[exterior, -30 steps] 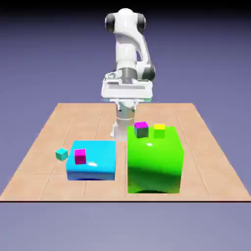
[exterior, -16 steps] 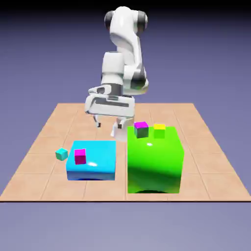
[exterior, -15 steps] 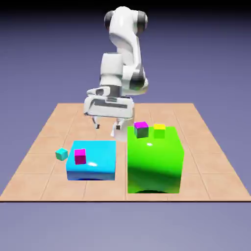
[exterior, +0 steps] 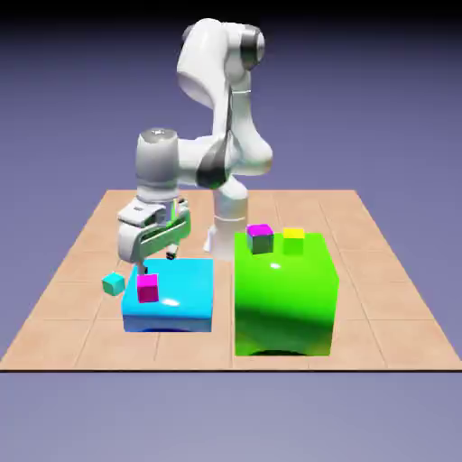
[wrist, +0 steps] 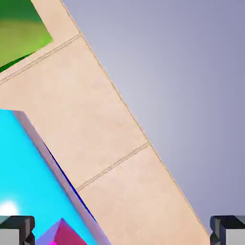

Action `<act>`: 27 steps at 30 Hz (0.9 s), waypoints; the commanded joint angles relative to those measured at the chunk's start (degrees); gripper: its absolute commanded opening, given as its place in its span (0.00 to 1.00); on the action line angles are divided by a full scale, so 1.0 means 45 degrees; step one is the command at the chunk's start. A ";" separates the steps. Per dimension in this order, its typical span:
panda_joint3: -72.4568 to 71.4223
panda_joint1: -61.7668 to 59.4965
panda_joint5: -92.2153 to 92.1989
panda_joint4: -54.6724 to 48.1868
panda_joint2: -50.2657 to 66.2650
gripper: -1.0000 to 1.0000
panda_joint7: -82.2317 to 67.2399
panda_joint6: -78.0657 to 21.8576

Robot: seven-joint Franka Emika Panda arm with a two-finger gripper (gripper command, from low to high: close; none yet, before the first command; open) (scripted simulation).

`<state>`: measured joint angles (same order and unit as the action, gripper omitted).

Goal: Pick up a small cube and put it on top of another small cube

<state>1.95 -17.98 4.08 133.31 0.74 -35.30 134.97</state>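
Swung toward 9 o'clock, the spread, empty pincer (exterior: 154,255) is lowered near the tiny teal cube (exterior: 113,284); the tiny all-magenta cube (exterior: 147,288) is untouched.

Small cubes (exterior: 113,284): four. Big blocks (exterior: 285,293): two.

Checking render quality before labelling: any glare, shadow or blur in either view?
Exterior view: sharp, with white glare spots on the glossy large green block and flat cyan block. Hand view: sharp too, one white highlight on the cyan block's face at the lower left.
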 commanded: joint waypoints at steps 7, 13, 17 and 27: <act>0.0097 -0.0882 0.0203 -0.1381 0.1665 0.50 -0.3877 -0.1947; 0.0180 -0.1672 0.0377 -0.2564 0.3092 0.50 -0.7199 -0.3615; 0.0236 -0.2198 0.0493 -0.3353 0.4044 0.50 -0.9414 -0.4727; 0.0375 -0.3515 0.0784 -0.5325 0.6422 0.50 -1.4951 -0.7507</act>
<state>3.64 -33.79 7.60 109.35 29.64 -102.58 101.19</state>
